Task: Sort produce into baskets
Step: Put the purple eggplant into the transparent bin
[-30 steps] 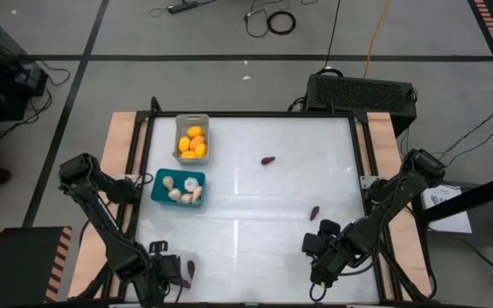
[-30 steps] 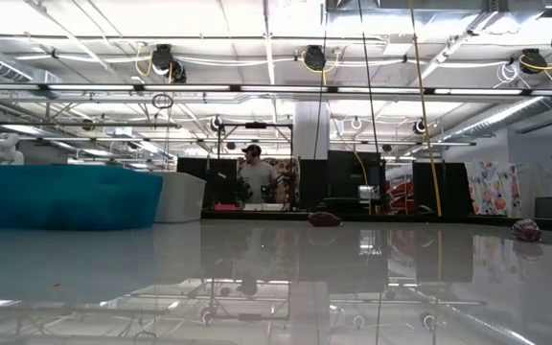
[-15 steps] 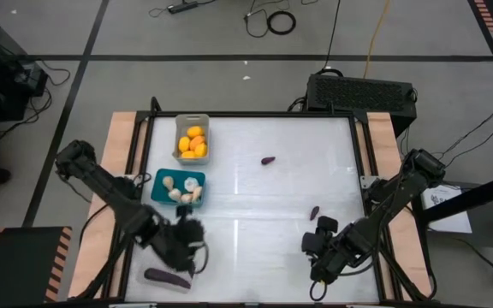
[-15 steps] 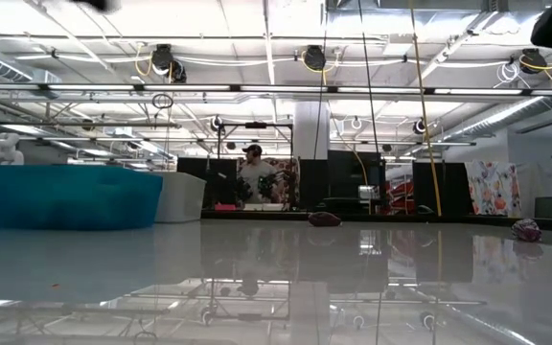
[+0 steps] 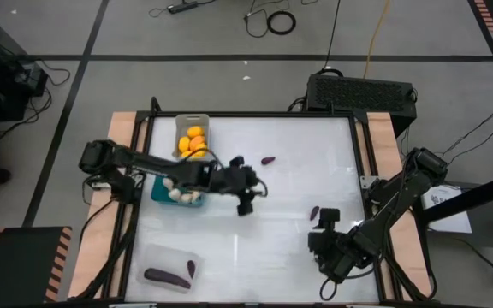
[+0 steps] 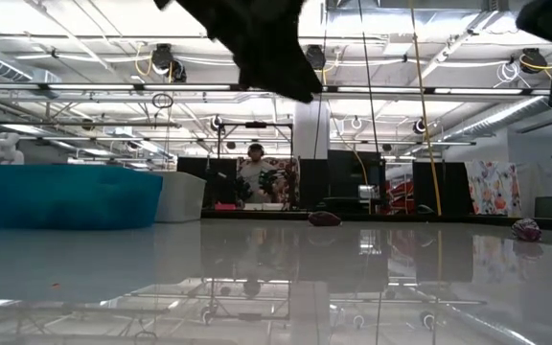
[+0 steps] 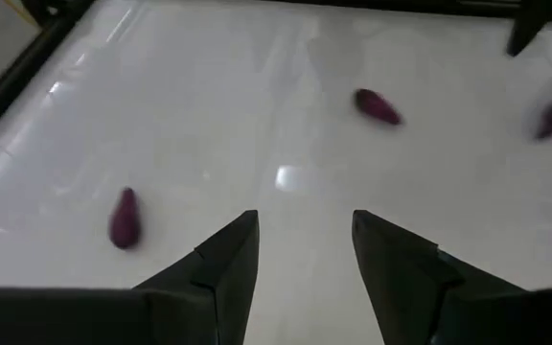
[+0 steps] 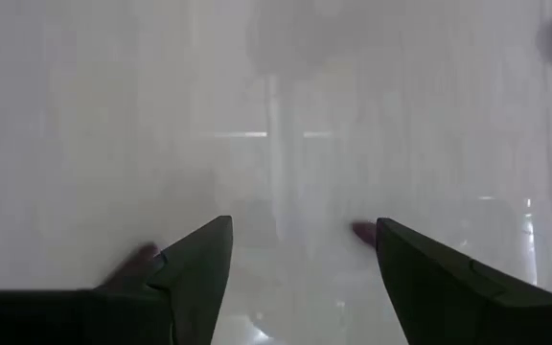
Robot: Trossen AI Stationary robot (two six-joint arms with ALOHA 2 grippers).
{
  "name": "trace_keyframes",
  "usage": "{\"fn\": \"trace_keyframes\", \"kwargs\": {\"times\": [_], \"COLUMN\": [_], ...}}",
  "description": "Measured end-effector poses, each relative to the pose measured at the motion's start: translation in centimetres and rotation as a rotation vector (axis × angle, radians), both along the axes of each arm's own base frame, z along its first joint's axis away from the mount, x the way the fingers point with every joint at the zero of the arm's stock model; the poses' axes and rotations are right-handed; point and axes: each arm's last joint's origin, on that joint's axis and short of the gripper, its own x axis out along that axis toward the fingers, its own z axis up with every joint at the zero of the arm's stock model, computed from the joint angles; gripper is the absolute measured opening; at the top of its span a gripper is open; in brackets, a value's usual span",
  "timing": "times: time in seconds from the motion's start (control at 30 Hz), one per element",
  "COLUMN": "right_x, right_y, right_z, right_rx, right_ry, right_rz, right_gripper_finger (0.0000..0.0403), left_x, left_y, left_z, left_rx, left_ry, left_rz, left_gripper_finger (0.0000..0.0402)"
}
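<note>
1. The left gripper hangs empty over the table's middle with its fingers spread. It should come down straight over the far eggplant, with one finger on either side of its narrow width, and pinch only once low.
2. The right gripper, fingers also spread and holding nothing, sits just near of the right-hand eggplant.
3. All three loose eggplants are small, dark purple and elongated.
4. The clear basket at the near left holds two more; the grey basket holds orange fruits, the teal basket cream bulbs.
</note>
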Motion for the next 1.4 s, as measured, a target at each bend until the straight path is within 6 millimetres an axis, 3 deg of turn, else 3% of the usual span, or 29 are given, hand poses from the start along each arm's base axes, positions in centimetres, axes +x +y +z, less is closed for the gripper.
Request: {"fn": "trace_keyframes", "kwargs": {"times": [0.3,0.47,0.63,0.93,1.2,1.4], "right_x": [-3.2,-4.4,-5.2,-5.7,-5.7,-5.7], "right_y": [-5.2,-7.3,-8.0,-8.3,-8.3,-8.2], "right_z": [-2.3,-2.9,-2.4,-1.8,-1.8,-1.8], "right_rx": [0.074,0.174,0.236,0.257,0.272,0.301], "right_ry": [-0.074,-0.178,-0.224,-0.241,-0.240,-0.228], "right_rz": [-0.059,-0.095,-0.143,-0.138,-0.159,-0.183], "right_gripper_finger": [0.0248,0.0248,0.0248,0.0248,0.0248,0.0248], "left_x": [3.1,6.1,8.1,8.7,8.0,7.7], "left_y": [5.7,9.9,13.3,14.1,15.6,16.3], "left_z": [-3.3,-5.9,-8.2,-11.4,-11.9,-12.0], "left_rx": [-0.001,0.002,0.006,0.019,-0.027,-0.044], "left_ry": [-0.015,0.025,0.140,0.270,0.304,0.315], "left_rz": [0.034,0.134,0.214,0.178,0.250,0.252], "left_gripper_finger": [0.0186,0.0231,0.0278,0.0295,0.0293,0.0255]}}
